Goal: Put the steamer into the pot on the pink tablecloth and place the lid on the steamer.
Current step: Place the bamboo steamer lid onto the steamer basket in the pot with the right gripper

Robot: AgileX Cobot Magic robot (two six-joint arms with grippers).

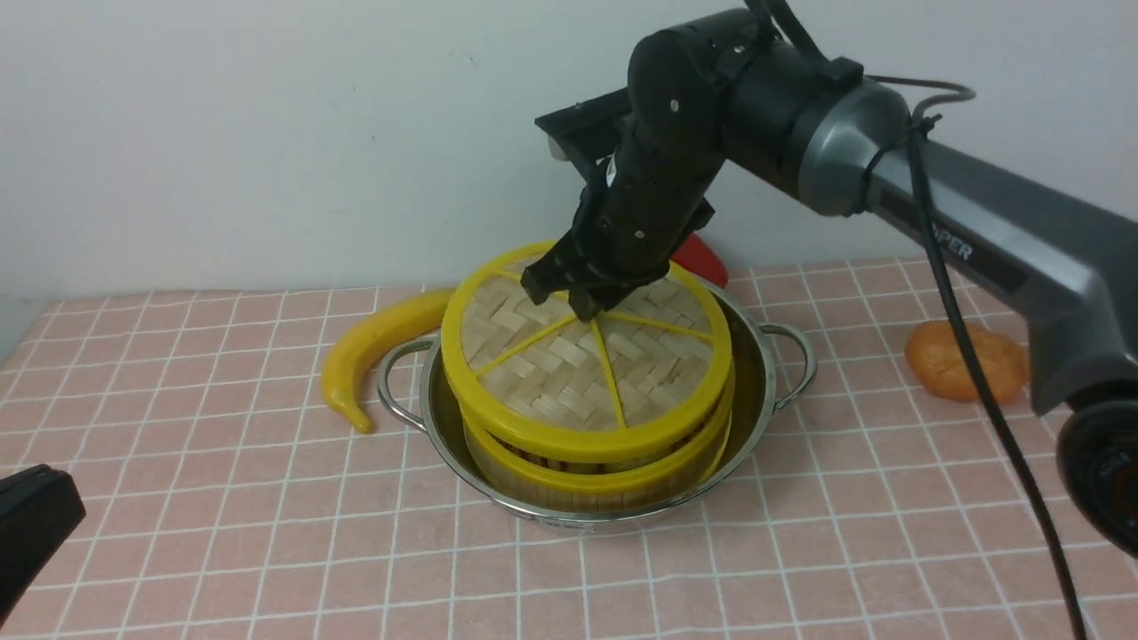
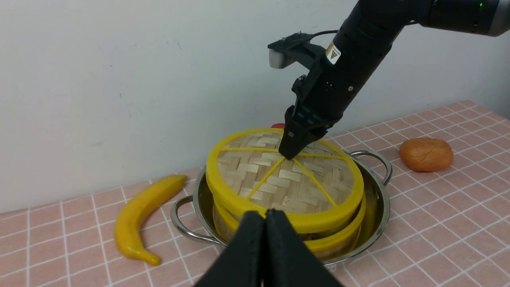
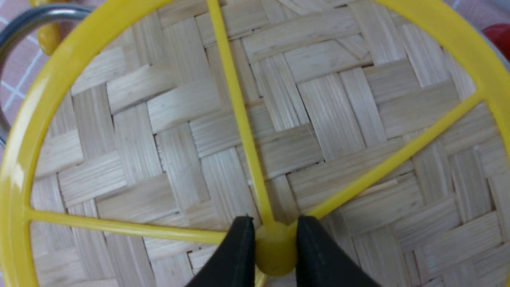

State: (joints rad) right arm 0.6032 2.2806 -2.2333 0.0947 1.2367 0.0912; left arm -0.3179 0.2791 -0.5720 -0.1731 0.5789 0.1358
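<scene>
Pink tablecloth (image 1: 222, 498) covers the whole work surface.

1. Nearest the robot, the left gripper (image 2: 264, 217) hangs with its jaws pressed together and nothing between them. It is well apart from the load, presumably parked out of the way.
2. At mid-table stands the pot (image 1: 756, 391). The steamer (image 1: 587, 480) sits inside it, so the first part of the task looks done.
3. The lid (image 1: 569, 373) lies on the steamer's rim. A gap shows at the near edge, so it may not be fully seated.
4. The right gripper (image 1: 578, 298) reaches down onto the lid's centre. Its fingers (image 3: 239, 255) clasp the knob (image 3: 275, 249) from both sides. This narrow hold keeps the disc level and centred for lowering.
5. The banana (image 1: 373, 347) lies just left of the pot, and the orange bun (image 1: 965, 360) lies well apart on the right. The red item (image 1: 702, 260) is half hidden behind the pot, before the white wall (image 1: 267, 133).

Count: one pot with two handles, one steamer, one lid with at least four spokes, one banana, one bun, one red item.
</scene>
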